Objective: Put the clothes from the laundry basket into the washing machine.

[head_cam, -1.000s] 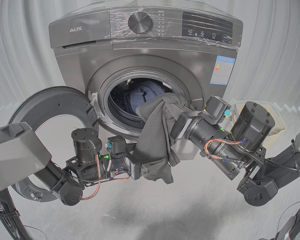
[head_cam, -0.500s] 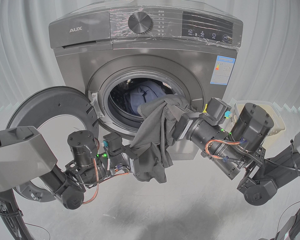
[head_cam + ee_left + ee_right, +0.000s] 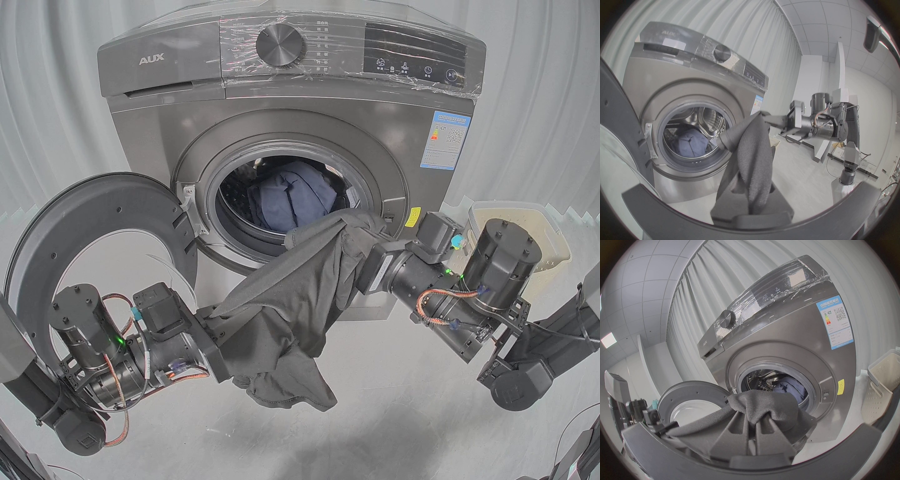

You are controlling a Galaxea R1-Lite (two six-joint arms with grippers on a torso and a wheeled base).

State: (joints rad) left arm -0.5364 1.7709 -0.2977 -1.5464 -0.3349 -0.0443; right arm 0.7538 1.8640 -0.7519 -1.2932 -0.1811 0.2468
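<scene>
While the right fingers are pinching a narrow fold of the dark grey garment between them, the right gripper is sitting at 4 o'clock of the drum opening, having backed slightly away from it over the last second. The left fingers are lying under fabric, so their gap is not directly readable. The cloth is running taut out of the left gripper, which indicates a closed hold.

That gripper has swung up and away to 7 o'clock of the opening. The garment, which was hanging in a bunch, is now stretching as a sloped sheet between both grippers, with a loose lobe dangling toward the floor.

Judgement: the cloth is being spread, not yet loaded. No part of it is lying inside the drum, so a forward feed into the washing machine is outstanding. A blue garment is already resting in the drum.

The door is standing open at 9 o'clock of the opening, near the left arm, and is posing a contact risk.

The laundry basket is standing at 3 o'clock of the machine. The right arm is covering most of it, so any remaining contents are not determinable. The garment's lower hem and true shape are folding out of sight.
</scene>
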